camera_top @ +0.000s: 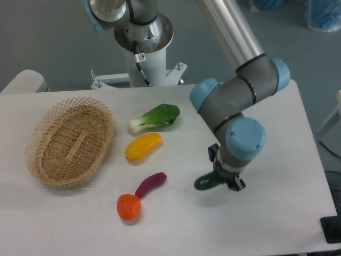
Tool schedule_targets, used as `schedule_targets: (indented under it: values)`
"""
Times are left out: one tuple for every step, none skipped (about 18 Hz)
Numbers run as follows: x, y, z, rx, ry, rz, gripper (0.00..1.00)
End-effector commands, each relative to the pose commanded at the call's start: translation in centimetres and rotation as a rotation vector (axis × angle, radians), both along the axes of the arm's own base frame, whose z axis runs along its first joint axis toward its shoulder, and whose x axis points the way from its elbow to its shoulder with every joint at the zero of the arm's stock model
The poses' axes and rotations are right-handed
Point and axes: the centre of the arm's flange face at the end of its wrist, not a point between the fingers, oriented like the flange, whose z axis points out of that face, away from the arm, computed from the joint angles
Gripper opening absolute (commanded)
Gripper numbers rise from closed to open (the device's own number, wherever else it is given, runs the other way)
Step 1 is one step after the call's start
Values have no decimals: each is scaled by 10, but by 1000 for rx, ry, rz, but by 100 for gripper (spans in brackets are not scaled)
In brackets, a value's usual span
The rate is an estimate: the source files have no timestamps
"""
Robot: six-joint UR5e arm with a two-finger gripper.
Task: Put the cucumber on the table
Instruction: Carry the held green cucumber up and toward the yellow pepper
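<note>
The cucumber (205,183) is small, dark green and glossy. Its left end sticks out from under the blue wrist at the right-centre of the white table (80,226). My gripper (224,178) points down and is shut on the cucumber's right part, which the wrist and the black fingers (236,184) hide. The cucumber hangs clear above the tabletop.
An oval wicker basket (70,141) lies at the left. A bok choy (155,118), a yellow vegetable (143,146), a purple eggplant (150,184) and an orange-red round fruit (129,207) lie in a line left of the cucumber. The robot base (143,37) stands behind the table.
</note>
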Motion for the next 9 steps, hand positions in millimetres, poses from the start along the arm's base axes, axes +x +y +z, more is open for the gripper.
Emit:
schedule_targets:
  values:
    - [2, -9, -5, -8, -11, 11, 12]
    - [7, -14, -10, -14, -22, 12, 12]
    - [10, -17, -14, -20, -31, 9, 12]
    - [10, -19, -16, -19, -34, -3, 12]
    - [8, -22, -18, -15, -34, -15, 12]
    - [7, -25, -20, -10, -32, -22, 12]
    - [9, -27, -22, -8, -32, -30, 12]
    - [11, -28, -26, -8, -33, -36, 13]
    - [15, -31, -29, -4, -27, -48, 13]
